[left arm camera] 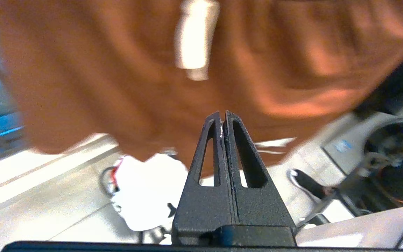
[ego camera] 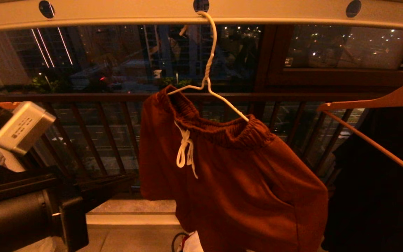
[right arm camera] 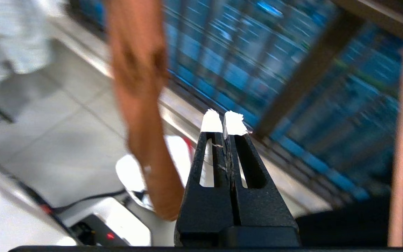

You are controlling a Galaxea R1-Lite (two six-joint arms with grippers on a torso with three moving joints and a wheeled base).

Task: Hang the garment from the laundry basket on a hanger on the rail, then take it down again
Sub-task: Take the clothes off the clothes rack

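Note:
The garment [ego camera: 236, 175], rust-brown shorts with a white drawstring, hangs tilted on the white wire hanger [ego camera: 208, 66]. The hanger's hook sits in a hole of the cream rail [ego camera: 117, 12]. My left gripper [left arm camera: 222, 117] is shut and empty, a little short of the shorts' lower hem [left arm camera: 187, 87]; its arm fills the lower left of the head view. My right gripper [right arm camera: 224, 117] is shut on nothing, its white-taped tips clear of the shorts [right arm camera: 142, 105], which hang edge-on beside it. Below the shorts, the laundry basket [ego camera: 187, 243] stands on the floor.
A wooden hanger [ego camera: 373, 101] carrying a black garment [ego camera: 373, 196] hangs close on the right of the shorts. The dark barred railing [ego camera: 100, 133] and windows run behind. Pale cloth [right arm camera: 9, 35] hangs off to one side. My base [left arm camera: 390, 157] stands near the basket.

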